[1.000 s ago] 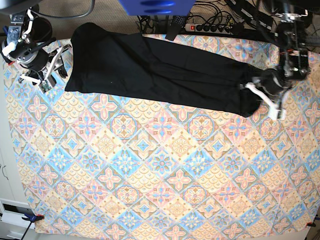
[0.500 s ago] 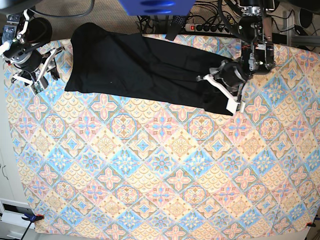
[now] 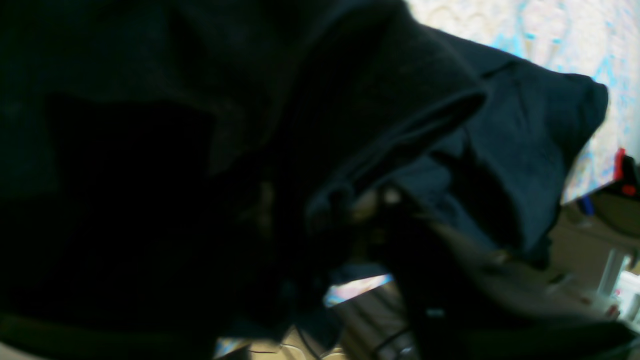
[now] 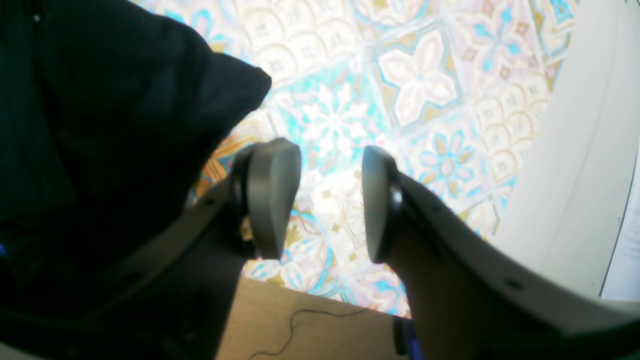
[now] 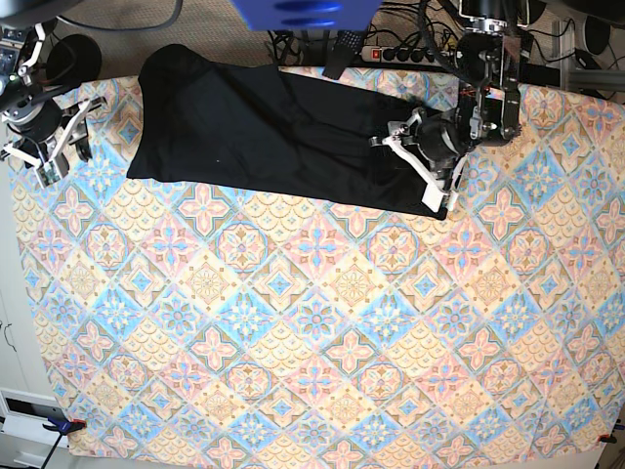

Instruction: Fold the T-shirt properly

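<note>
The black T-shirt (image 5: 264,132) lies in a long band across the far side of the tablecloth (image 5: 312,322), its right end doubled back onto itself. My left gripper (image 5: 405,174) sits on that doubled end. In the left wrist view, dark T-shirt (image 3: 400,100) folds fill the picture and hide the fingers, so their stance does not show. My right gripper (image 5: 66,147) hovers off the shirt's left edge. In the right wrist view, the right gripper (image 4: 330,200) is open with nothing between its pads, and a T-shirt (image 4: 100,125) corner lies just left of it.
A power strip (image 5: 410,54) and cables run behind the table's far edge, next to a blue object (image 5: 303,12). The table's left edge with a white cabinet (image 5: 10,322) is close to my right gripper. A clamp (image 5: 63,425) holds the cloth's near-left corner.
My left gripper has carried the shirt's right end leftward and back over the shirt, shortening the band. My right gripper has drifted left, away from the shirt's edge.
</note>
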{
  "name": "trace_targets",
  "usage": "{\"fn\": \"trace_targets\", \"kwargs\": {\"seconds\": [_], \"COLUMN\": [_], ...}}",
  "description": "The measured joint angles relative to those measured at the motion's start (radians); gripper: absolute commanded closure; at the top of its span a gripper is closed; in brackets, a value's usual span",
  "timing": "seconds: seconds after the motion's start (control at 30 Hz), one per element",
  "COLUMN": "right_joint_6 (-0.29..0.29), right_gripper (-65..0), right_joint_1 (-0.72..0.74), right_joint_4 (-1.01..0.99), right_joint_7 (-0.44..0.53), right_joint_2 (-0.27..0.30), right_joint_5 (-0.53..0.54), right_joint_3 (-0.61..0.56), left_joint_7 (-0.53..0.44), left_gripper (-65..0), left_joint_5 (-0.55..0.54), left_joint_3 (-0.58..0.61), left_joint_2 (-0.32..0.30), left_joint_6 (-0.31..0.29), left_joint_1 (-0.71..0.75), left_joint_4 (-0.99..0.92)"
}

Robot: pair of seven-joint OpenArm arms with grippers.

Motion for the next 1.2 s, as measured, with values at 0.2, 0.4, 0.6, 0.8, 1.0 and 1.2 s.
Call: {"fn": "trace_targets", "kwargs": {"seconds": [0.2,0.4,0.6,0.8,1.0,1.2], "right_joint_6": [0.000,0.000,0.000,-0.002,-0.004,-0.006], "right_gripper": [-24.0,-24.0,-24.3,-27.2,-29.6,-29.4], "right_joint_1": [0.000,0.002,0.000,0.007,0.024,0.027], "right_joint_4": [0.000,0.000,-0.003,-0.132,-0.165,-0.214], "right_joint_7": [0.003,0.003,0.002,-0.112,-0.135,-0.208], "right_joint_2": [0.000,0.001,0.000,-0.002,0.000,0.000], "right_joint_5": [0.003,0.003,0.003,0.010,0.140,0.362], "right_joint_3": [0.000,0.001,0.019,-0.026,-0.028,-0.029], "left_joint_7": [-0.006,-0.002,-0.001,-0.003,-0.006,-0.007], "left_gripper": [-51.0,-51.2,-51.2,-51.2,-51.2,-51.2], "left_joint_5": [0.001,0.003,0.001,0.002,0.002,0.000], "left_joint_3": [-0.008,-0.077,-0.113,-0.120,-0.119,-0.119], "left_joint_2": [-0.033,-0.089,-0.154,-0.152,-0.149,-0.149], "left_joint_6": [-0.002,0.001,-0.003,-0.004,-0.003,-0.002], "left_joint_1": [0.004,0.024,0.035,-0.008,-0.016,-0.016], "left_joint_4": [0.116,0.140,0.135,0.022,-0.016,-0.016]}}
